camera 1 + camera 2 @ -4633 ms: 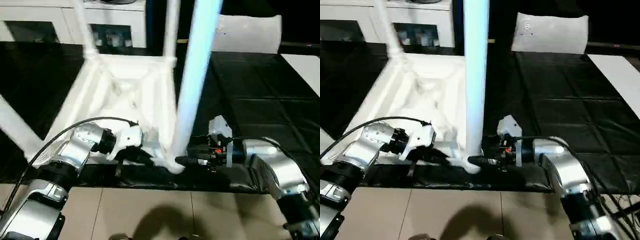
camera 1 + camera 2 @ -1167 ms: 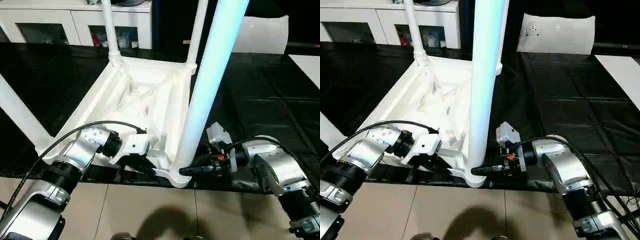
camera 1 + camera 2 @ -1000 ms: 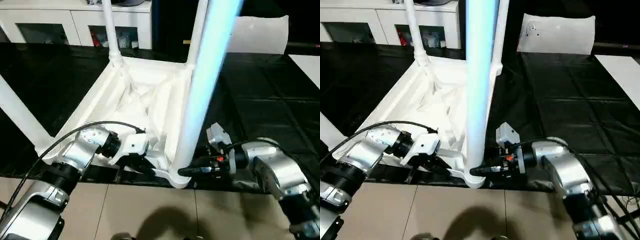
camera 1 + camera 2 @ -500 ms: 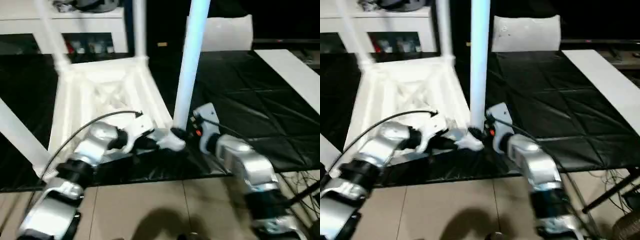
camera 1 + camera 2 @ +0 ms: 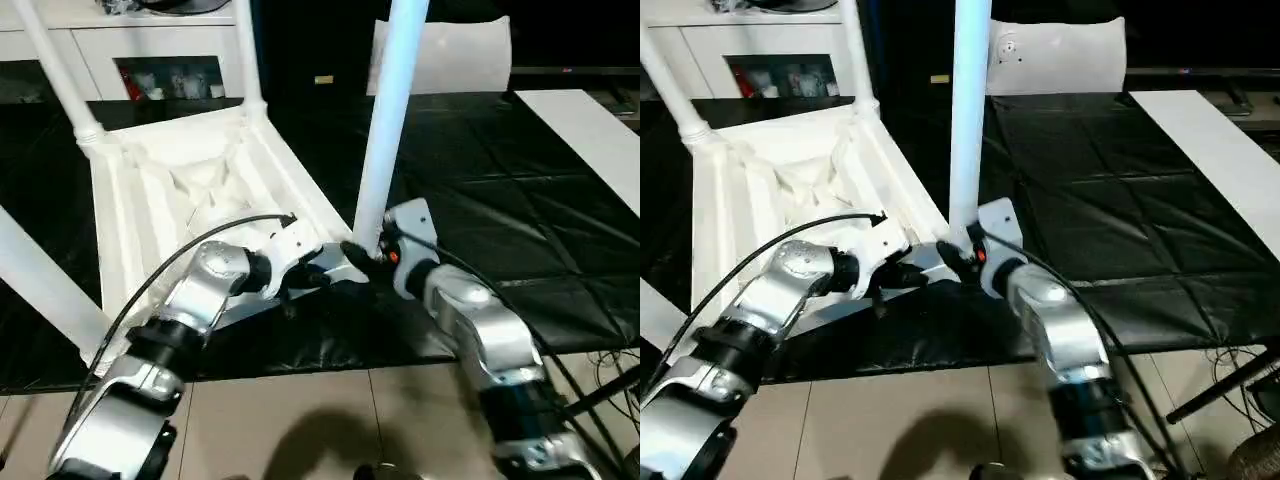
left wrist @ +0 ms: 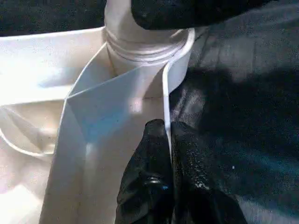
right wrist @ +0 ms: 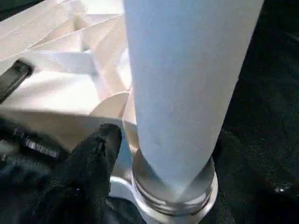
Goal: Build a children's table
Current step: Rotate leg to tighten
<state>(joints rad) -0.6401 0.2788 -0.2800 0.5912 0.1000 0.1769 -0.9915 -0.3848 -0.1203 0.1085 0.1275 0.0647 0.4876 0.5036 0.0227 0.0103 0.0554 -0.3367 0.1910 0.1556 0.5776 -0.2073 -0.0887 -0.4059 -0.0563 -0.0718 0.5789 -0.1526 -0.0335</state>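
Note:
The children's table lies upside down on the black mat, its ribbed white tabletop (image 5: 170, 190) facing up. White legs stand in its corner sockets. The nearest leg (image 5: 385, 130) rises from the near right socket (image 7: 175, 196). My left gripper (image 5: 322, 272) is shut on the tabletop's thin rim (image 6: 164, 93) just beside that socket. My right gripper (image 5: 365, 252) sits at the base of this leg. One of its black fingers (image 7: 100, 140) stands a little off the leg, and the other is hidden behind the leg.
A flat white sheet with a round mark (image 5: 450, 55) leans at the back. A white cabinet (image 5: 150, 60) stands behind the table. A white board (image 5: 585, 130) lies at the right on the mat (image 5: 480, 200). Tiled floor (image 5: 300, 420) runs along the near side.
The head view has swung, so the tabletop looks turned. Both grippers stay at the near right corner. My right forearm now reaches the leg's base from nearer me.

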